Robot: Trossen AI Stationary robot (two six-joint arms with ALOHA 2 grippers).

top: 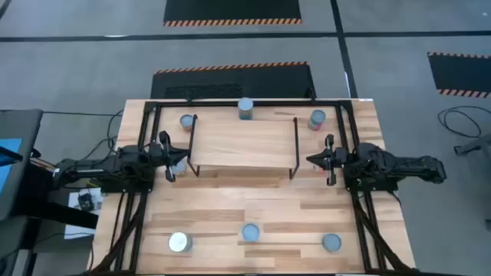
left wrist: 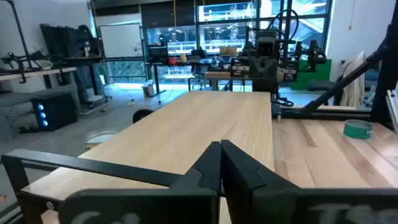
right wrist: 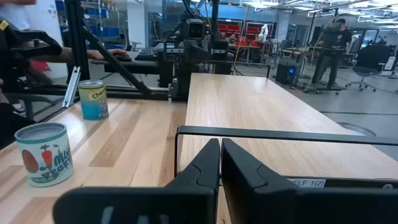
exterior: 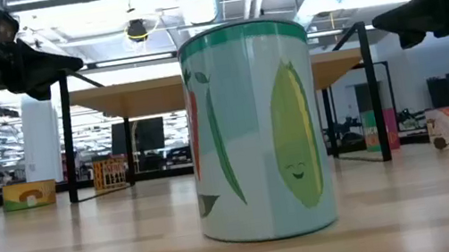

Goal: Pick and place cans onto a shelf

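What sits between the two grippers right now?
In the high view, only the empty shelf lies between the left gripper and the right gripper.

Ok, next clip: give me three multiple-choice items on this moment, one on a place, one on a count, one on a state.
1. Where do the cans stand?
A. on the shelf
B. on the tabletop around the shelf
C. in the jaws

2. How many cans does the high view show?
A. three
B. eight
C. nine

3. How are the two grippers?
A. both shut, holding nothing
B. both wide open
C. each shut on a can

Answers:
1 B: the shelf is bare; cans such as the one behind it stand on the table.
2 B: three cans toward the back, one partly hidden under each gripper, three along the near edge, like the wide can.
3 A: the left gripper and right gripper have jaws together at the shelf's ends, nothing between them.
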